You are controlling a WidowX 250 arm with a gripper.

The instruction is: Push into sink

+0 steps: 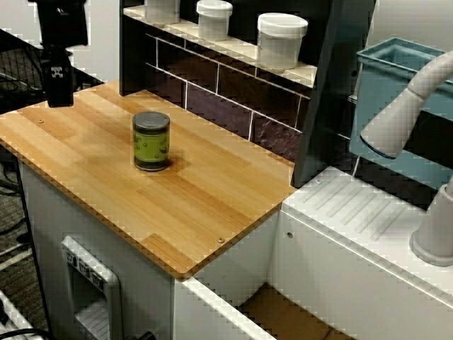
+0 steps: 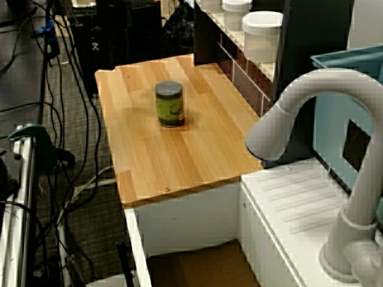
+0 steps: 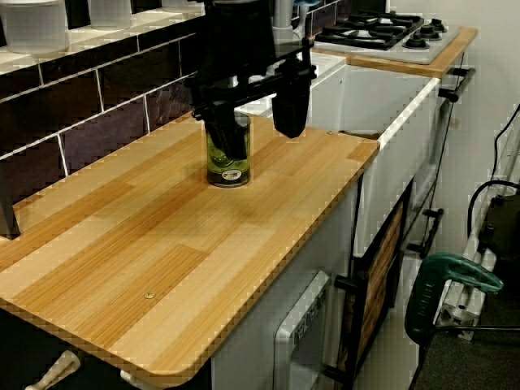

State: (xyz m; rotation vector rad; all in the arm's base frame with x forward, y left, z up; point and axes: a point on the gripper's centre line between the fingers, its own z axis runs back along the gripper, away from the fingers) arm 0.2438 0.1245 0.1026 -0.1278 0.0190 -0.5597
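Note:
A green can (image 1: 151,142) with a grey lid stands upright in the middle of the wooden counter (image 1: 205,205). My gripper (image 1: 56,92) hangs over the counter's left end, well apart from the can. In the view from the counter's end, the gripper (image 3: 256,122) is open and empty, and one of its dark fingers (image 3: 219,134) overlaps the can (image 3: 228,166) standing farther off. The sink (image 1: 283,319), white-walled with a brown floor, lies below the counter's right edge. It also appears in the view over the faucet as the sink (image 2: 197,263), where the can (image 2: 169,104) shows but the gripper is hard to make out against the dark background.
A dark tiled backsplash (image 1: 233,92) with white jars (image 1: 281,39) on its ledge runs behind the counter. Beyond the sink are a white ribbed drainboard (image 1: 368,205), a grey faucet (image 1: 410,106) and a teal bin (image 1: 396,78). A stove (image 3: 382,32) sits past the sink.

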